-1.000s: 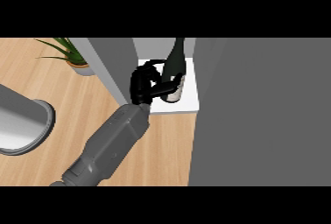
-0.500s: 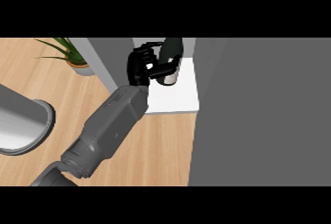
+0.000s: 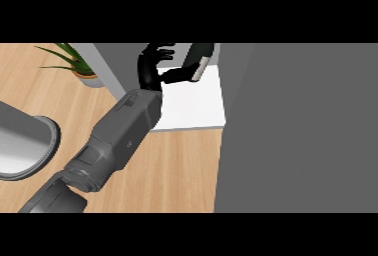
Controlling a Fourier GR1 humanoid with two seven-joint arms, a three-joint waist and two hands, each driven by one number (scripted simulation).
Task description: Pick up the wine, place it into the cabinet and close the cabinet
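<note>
Up inside the cabinet, the left hand is released, its thumb touching the wine just beside it.

A kitchen: wooden floor, grey cabinet, potted plant and metal pot

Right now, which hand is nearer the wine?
Left. The left hand is just left of the wine on the cabinet shelf; contact is unclear. The right hand is out of view.
</note>
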